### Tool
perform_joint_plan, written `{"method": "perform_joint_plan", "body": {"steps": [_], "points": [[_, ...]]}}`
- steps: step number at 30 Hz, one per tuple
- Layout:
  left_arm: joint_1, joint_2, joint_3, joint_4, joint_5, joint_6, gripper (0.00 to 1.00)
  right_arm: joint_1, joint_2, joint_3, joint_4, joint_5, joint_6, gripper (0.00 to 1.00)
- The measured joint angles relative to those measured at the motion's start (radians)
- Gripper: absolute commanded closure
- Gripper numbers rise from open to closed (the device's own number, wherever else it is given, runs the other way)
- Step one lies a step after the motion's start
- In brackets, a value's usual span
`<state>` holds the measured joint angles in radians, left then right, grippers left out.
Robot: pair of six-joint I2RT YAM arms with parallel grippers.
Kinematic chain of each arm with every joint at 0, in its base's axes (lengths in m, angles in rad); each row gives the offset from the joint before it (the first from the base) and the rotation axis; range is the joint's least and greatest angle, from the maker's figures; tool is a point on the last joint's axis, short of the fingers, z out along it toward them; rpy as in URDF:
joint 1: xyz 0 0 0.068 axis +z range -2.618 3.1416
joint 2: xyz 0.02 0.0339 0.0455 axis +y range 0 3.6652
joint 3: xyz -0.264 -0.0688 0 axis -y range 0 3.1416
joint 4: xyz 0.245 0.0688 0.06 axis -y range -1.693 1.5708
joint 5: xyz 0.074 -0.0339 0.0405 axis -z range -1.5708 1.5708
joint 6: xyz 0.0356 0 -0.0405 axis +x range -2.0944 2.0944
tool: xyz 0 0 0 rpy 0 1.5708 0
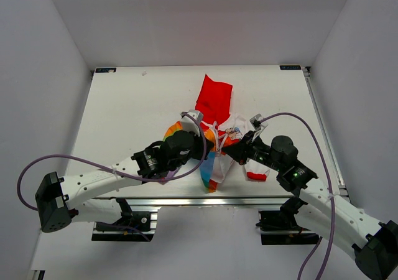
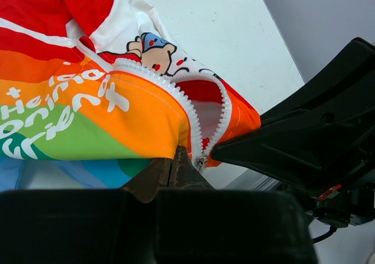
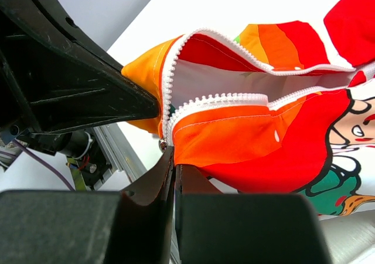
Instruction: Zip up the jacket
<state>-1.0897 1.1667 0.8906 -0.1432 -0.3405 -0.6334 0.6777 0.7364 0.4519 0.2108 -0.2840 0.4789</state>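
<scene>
L gripper (image 2: 174, 161) & R gripper (image 3: 174, 158) both pinched tight on jacket (image 1: 214, 102) hem by zipper (image 3: 217, 102) bottom, near-centre of table (image 1: 137, 118).

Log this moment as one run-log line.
left gripper: shut on jacket | right gripper: shut on jacket | zipper: unzipped, rows meet at bottom end

White table (image 1: 124, 106), grey walls (image 1: 43, 37), metal rail (image 1: 239, 201)

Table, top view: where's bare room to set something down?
Bare: table left of the jacket, up to the left edge; also right of the red hood. Crowded: near centre, where left gripper and right gripper pinch the jacket.
</scene>
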Motion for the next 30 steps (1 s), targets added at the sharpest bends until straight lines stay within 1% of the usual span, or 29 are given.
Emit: {"method": "perform_joint_plan", "body": {"steps": [17, 23, 24, 26, 27, 28, 30], "points": [[0.003, -0.01, -0.051, 0.047, 0.087, 0.04, 1.0, -0.01, 0.01, 0.014, -0.011, 0.02, 0.011, 1.0], [0.003, -0.039, -0.092, 0.072, 0.109, 0.062, 1.0, -0.011, 0.055, 0.081, -0.093, 0.046, 0.011, 1.0], [0.003, -0.045, -0.097, 0.074, 0.109, 0.064, 0.94, -0.011, 0.065, 0.095, -0.11, 0.045, 0.01, 1.0], [0.003, -0.052, -0.099, 0.073, 0.108, 0.067, 0.72, -0.011, 0.082, 0.113, -0.134, 0.036, 0.004, 1.0], [0.003, -0.054, -0.099, 0.072, 0.108, 0.065, 0.58, -0.011, 0.087, 0.115, -0.137, 0.031, 0.001, 1.0], [0.003, -0.055, -0.099, 0.066, 0.108, 0.068, 0.53, -0.013, 0.092, 0.115, -0.139, 0.025, -0.005, 1.0], [0.003, -0.053, -0.099, 0.06, 0.108, 0.057, 0.49, -0.017, 0.101, 0.115, -0.143, 0.001, -0.014, 1.0]]}}
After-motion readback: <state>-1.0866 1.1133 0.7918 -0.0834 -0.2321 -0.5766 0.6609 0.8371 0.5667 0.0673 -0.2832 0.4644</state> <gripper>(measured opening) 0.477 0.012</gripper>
